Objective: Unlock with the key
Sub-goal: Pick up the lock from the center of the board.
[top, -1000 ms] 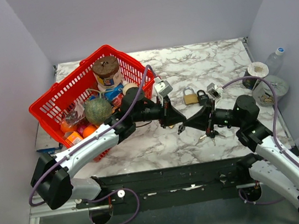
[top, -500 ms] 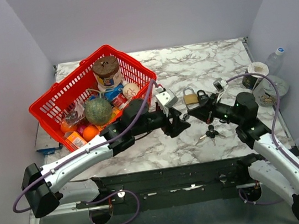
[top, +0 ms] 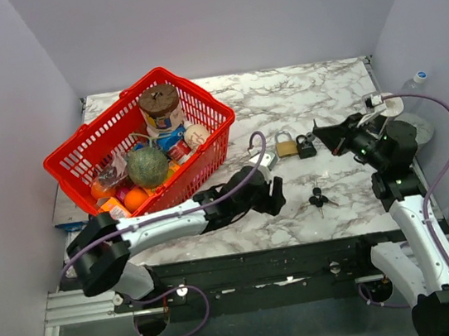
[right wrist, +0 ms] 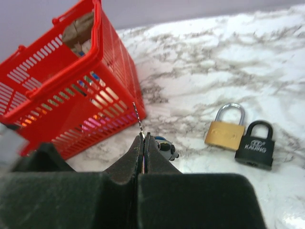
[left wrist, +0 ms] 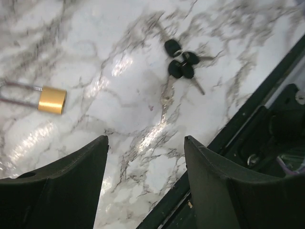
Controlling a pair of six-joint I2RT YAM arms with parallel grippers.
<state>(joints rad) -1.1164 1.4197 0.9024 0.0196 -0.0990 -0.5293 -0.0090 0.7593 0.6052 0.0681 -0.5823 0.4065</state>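
Lying flat on the glossy, grey-veined white marble worktop, the small bunch of black-headed metal keys sits just ahead of the left fingers, a little to their right side. These stand wide apart and hold nothing. The bunch is splayed on its ring, with one thin silver blade pointing back toward those fingers and another angling off to the side. The left arm is clearly the nearer one. The right fingers are pressed together with a thin metal key between them, raised beyond the locks and well apart from the keys. The squat brass padlock with its steel shackle lies on its side farther off, just beside the matt black padlock. Thin, hard blades on polished stone will probably slide rather than lift easily.
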